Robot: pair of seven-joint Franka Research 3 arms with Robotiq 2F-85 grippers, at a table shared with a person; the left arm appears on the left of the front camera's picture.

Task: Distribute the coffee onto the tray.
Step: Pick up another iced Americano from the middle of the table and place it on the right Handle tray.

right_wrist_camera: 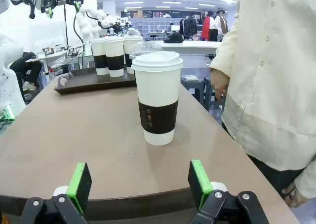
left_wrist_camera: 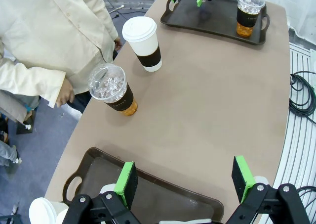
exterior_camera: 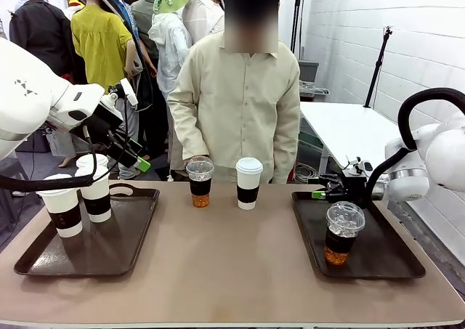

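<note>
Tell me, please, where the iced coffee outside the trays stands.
Front view: the iced coffee stands on the table near its far edge, left of centre, beside the lone white paper cup, before the person.

Paper cup [right_wrist_camera: 158, 98], smooth dark tray [exterior_camera: 385, 260]

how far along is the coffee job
Done: three white lidded paper cups with brown sleeves stand on the dark left tray, one clear dome-lidded iced coffee on the right tray. In hand: nothing, left hand and right hand open. Left: one white cup and one iced coffee on the table.
</note>
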